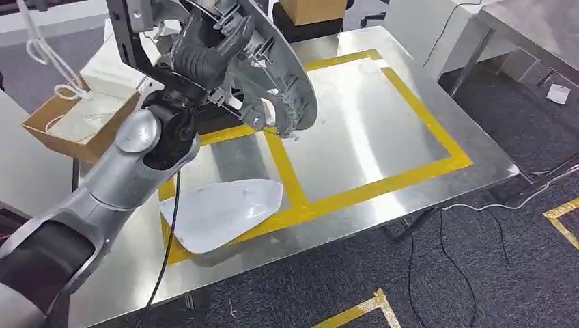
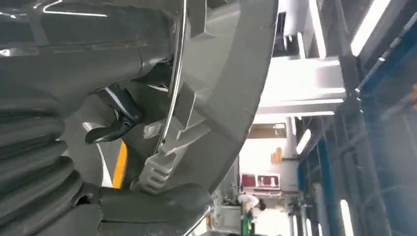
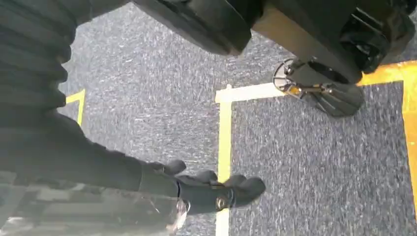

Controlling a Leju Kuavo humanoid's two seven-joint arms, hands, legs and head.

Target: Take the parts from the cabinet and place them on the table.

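Overhead, the left hand (image 1: pixel 205 51) grips a grey part (image 1: pixel 273 75), top edge cropped.

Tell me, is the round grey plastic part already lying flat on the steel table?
No. In the head view the left hand holds the round grey plastic part tilted above the steel table.

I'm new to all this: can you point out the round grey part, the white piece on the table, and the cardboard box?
round grey part (image 1: pixel 283 75), head view, ribbed face
white piece (image 1: pixel 222 212), head view, middle
cardboard box (image 1: pixel 61 133), head view, front wall
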